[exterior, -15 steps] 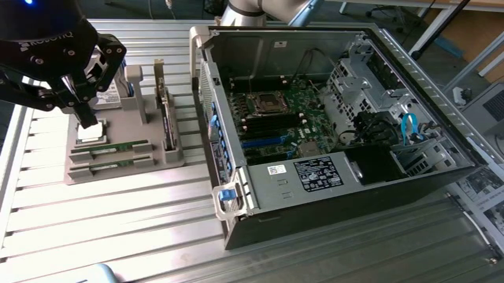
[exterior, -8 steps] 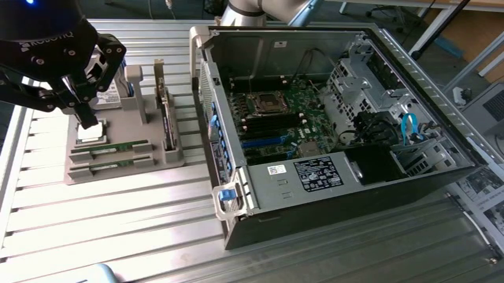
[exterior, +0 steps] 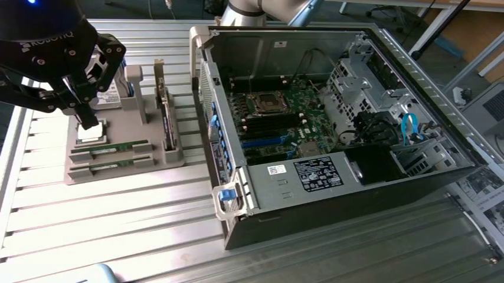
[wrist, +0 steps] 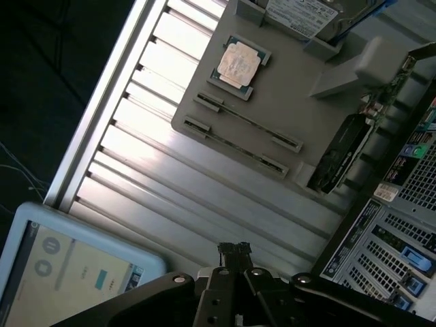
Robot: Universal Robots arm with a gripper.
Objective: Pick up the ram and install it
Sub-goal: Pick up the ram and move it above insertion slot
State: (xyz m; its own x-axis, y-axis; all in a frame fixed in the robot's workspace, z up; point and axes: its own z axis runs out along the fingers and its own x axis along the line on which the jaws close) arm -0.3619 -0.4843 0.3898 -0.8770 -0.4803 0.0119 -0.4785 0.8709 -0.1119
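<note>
Up close, the gripper [wrist: 235,251] hung over the ribbed tabletop [wrist: 177,170], its fingers pressed together and holding nothing. Beyond it, the ram [wrist: 246,122] lay seated in a slot of the grey tray [wrist: 306,102], just beside a second look-alike stick [wrist: 235,146]; which of the two was meant I could not tell. Past them sat the processor [wrist: 238,65], and farthest off the hard drive. The pick-up looked not yet begun: a grasp would likely call for the fingers to part and line up across the stick's thin edge.
</note>
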